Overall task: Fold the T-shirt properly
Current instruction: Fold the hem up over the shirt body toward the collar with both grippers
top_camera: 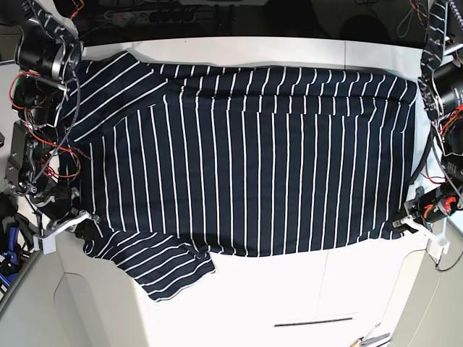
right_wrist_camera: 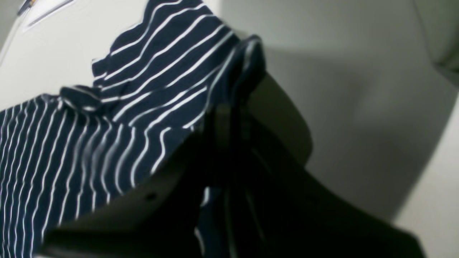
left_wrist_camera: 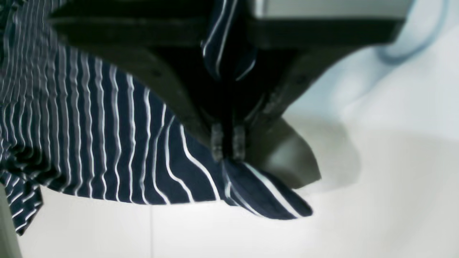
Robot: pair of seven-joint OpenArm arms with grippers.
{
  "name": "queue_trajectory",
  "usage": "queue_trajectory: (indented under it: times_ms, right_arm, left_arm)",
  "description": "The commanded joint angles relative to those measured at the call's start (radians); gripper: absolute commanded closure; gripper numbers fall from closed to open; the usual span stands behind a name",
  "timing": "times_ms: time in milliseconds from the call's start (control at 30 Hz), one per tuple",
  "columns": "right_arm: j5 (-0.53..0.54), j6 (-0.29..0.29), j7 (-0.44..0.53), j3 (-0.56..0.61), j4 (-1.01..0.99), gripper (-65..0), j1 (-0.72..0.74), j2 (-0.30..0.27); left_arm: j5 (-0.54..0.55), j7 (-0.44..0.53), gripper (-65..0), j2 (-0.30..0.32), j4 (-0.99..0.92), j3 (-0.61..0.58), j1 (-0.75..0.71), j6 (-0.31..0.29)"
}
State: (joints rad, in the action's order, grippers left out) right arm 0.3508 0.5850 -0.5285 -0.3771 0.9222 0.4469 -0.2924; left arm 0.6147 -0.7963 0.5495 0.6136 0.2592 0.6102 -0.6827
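The dark navy T-shirt [top_camera: 246,159] with thin white stripes lies spread flat across the white table [top_camera: 289,296], sleeves toward the base view's left. At the shirt's near right corner my left gripper [top_camera: 400,225] is shut on the fabric. The left wrist view shows its fingertips [left_wrist_camera: 227,152] pinching a fold of the T-shirt [left_wrist_camera: 107,136] well above the table. My right gripper [top_camera: 83,225] is at the near left edge by the lower sleeve. In the right wrist view it [right_wrist_camera: 229,114] is shut on a bunched edge of the T-shirt [right_wrist_camera: 150,71].
Both arms with red wiring stand along the table's left [top_camera: 36,108] and right [top_camera: 441,94] sides. A thin black line [top_camera: 312,322] marks the table's near part, with small tools [top_camera: 370,337] at the front edge.
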Motion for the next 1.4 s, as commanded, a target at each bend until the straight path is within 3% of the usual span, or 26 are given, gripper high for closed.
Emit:
queue_trajectory:
  times_ms: [0,367,767,933,967,1067,1133,1267,1367]
  right_arm:
    - [0.028,0.006,0.007,-0.002,0.043,0.0,0.016,-0.021]
    - [0.102,0.006,-0.037,-0.003,0.238,0.0,-0.144,-0.085]
    - [0.109,-0.013,-0.040,-0.005,0.259,0.0,-0.282,-0.092]
    - [0.109,-0.013,0.027,-0.005,0.254,0.0,-0.319,-0.092]
    - [0.110,-0.013,0.041,-0.005,0.254,-3.4,-0.322,-0.092]
    - [0.109,-0.022,0.055,-0.005,0.254,-25.8,-0.323,-0.092]
    - [0.109,-0.024,0.071,-0.006,0.254,-33.7,-0.322,-0.093]
    - [0.107,-0.028,0.159,-0.028,0.254,-34.4,-0.322,-0.092]
    - [0.038,-0.070,0.249,-0.031,0.254,-34.4,-0.315,-0.092]
  left_arm:
    - [0.035,-0.003,0.0,0.031,0.029,0.002,0.029,-0.015]
    - [0.252,-0.217,0.0,0.115,0.183,0.002,-0.061,-0.015]
    - [0.332,-0.209,0.0,0.127,0.277,0.002,-0.265,-0.015]
    - [0.332,-0.187,0.0,0.118,0.277,0.002,-0.281,-0.015]
    - [0.332,-0.184,0.0,0.115,0.277,0.002,-0.281,-0.015]
    - [0.330,-0.180,0.0,0.105,0.277,0.002,-0.282,-0.015]
    - [0.330,-0.180,0.0,0.101,0.277,0.002,-0.282,-0.015]
    - [0.323,-0.180,0.0,0.101,0.277,0.002,-0.281,-0.015]
    - [0.305,-0.180,0.0,0.101,0.277,0.002,-0.282,-0.015]
